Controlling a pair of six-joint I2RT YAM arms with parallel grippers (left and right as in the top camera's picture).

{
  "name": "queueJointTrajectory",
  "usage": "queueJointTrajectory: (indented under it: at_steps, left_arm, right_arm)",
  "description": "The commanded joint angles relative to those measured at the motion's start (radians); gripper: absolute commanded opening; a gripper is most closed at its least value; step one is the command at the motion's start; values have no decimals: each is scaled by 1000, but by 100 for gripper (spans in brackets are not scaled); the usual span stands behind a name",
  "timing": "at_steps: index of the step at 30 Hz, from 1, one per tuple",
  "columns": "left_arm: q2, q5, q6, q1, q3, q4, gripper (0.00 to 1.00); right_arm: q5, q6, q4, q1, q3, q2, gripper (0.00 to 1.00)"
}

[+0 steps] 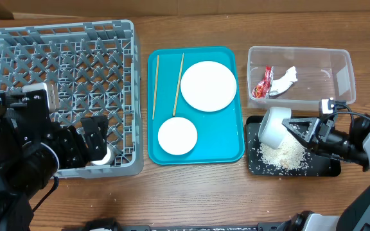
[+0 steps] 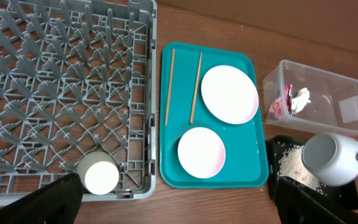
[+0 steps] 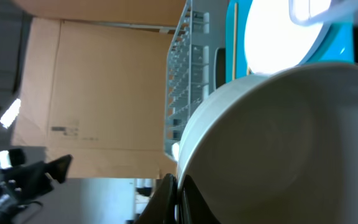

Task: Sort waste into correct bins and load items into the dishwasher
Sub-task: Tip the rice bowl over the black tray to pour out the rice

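Just right of the teal tray (image 1: pixel 231 151), I see my right gripper (image 1: pixel 292 128) pinched shut on the rim of a bowl (image 1: pixel 273 126) tipped over the black tray (image 1: pixel 327 169) beside the rice (image 1: pixel 286 154), while left of the teal tray my left gripper (image 1: pixel 85 146) hangs wide open and empty above the cup (image 2: pixel 100 177) in the rack (image 1: pixel 18 38).

A brown wood-grain table (image 1: pixel 191 192) lies below the right end effector (image 1: pixel 293 127) and stretches well away to its left, evenly lit with only soft shadows. Past the table's far edge, well beyond the end effector, runs plain cardboard (image 1: pixel 236 5); its wrist view shows a cardboard panel (image 3: pixel 104 81) with a small printed label (image 3: pixel 64 129) in the distance.
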Motion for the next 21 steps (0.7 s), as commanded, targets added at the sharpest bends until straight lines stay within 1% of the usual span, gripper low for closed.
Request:
queueJointTrajectory:
  at_steps: [1,3,4,7,9,11,13,16,17,19,21]
  left_arm:
    - [0,4,19,-6,10,-1,100]
    - [0,4,19,-6,10,-1,100]
    - [0,4,19,-6,10,-1,100]
    - [0,4,19,-6,10,-1,100]
    - [0,4,19,-6,10,-1,100]
    - [0,4,19,-6,10,-1,100]
    - [0,4,19,-6,10,-1,100]
    - [0,4,19,-6,10,-1,100]
    - [0,4,19,-6,10,-1,100]
    - [0,4,19,-6,10,-1,100]
    - [0,4,19,-6,10,-1,100]
  right_arm:
    - [-10,31,-53,21,11,-13,4]
    - [15,-111,-148,61,34,-37,4]
    - [31,-149,-188,89,47,-55,4]
    - [105,-153,-204,190,82,-101,4]
    - [166,-106,-189,289,108,-126,4]
    - [222,6,-121,385,116,-142,4]
    - [350,234,18,492,116,-145,4]
    - [680,624,221,649,115,-145,4]
    - [781,706,274,706,115,-145,4]
    - [958,819,368,827,115,-143,4]
    - [1078,878,441,926,115,-143,4]
